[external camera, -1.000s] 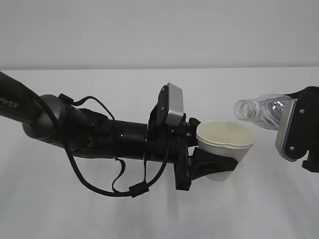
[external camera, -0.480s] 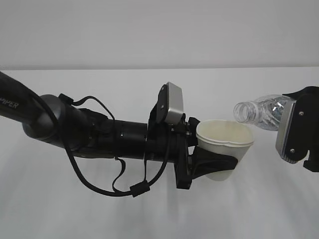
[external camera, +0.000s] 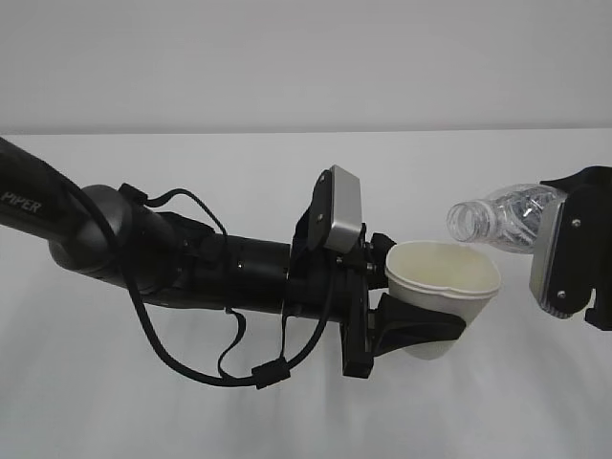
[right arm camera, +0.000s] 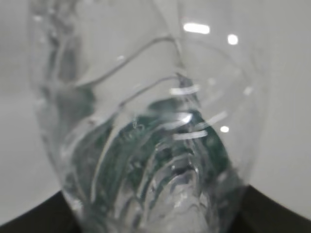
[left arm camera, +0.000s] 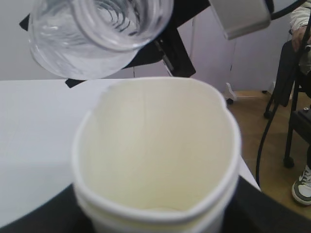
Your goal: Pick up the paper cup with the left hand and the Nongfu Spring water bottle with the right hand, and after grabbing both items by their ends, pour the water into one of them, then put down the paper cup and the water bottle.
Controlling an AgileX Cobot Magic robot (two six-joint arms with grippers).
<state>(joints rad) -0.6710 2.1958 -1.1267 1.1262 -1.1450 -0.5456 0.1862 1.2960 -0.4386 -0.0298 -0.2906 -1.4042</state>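
Table (external camera: 115,421) white (wall (external camera: 287,57) pale grey)

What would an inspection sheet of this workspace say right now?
Surface: white table, bare where visible.
Job's things: paper cup held upright, off the table; water bottle tilted, open mouth just above the cup's rim; no stream visible.
Clutter: nothing seen.
End effectors: left end effector shut on the cup; right end effector shut on the bottle's base end.
Cables: black loops hang under the left arm.
Surroundings: plain wall; chair legs and someone's shoe beside the table.
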